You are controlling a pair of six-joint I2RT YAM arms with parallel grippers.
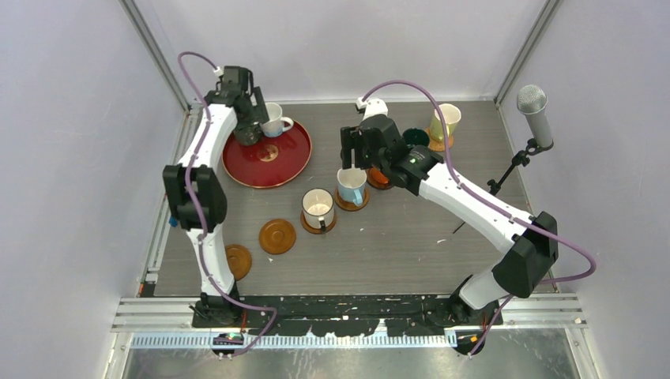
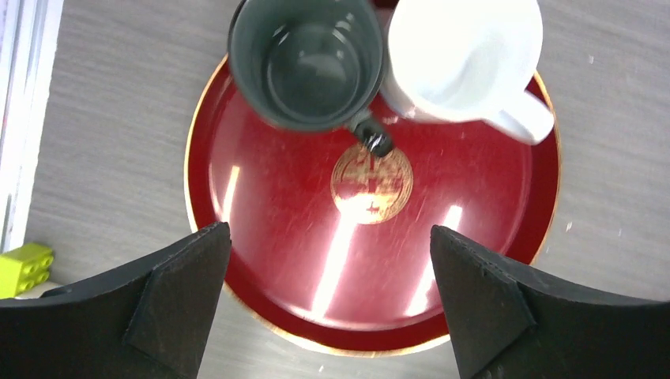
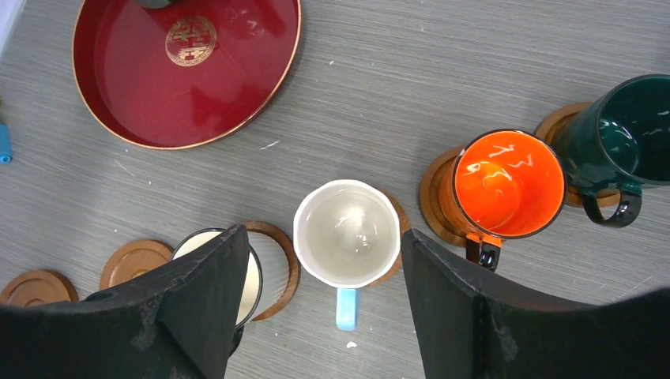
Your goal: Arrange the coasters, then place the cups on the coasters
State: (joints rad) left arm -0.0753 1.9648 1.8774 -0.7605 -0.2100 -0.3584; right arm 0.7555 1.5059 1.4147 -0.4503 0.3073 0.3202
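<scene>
**Left wrist view:** the top edge is cropping the dark grey-green mug (image 2: 306, 67) and the white mug (image 2: 466, 59), and glare is bleaching the white mug's interior.

**Right wrist view:** a finger (image 3: 182, 316) of the right gripper (image 3: 322, 233) is masking most of the cream mug (image 3: 251, 284). The right edge is cutting the dark teal mug (image 3: 632, 134).

**Top view:** the right arm (image 1: 442, 185) is hiding nearly all of the orange mug (image 1: 379, 180), and the left arm (image 1: 209, 142) is covering the dark grey-green mug.
</scene>
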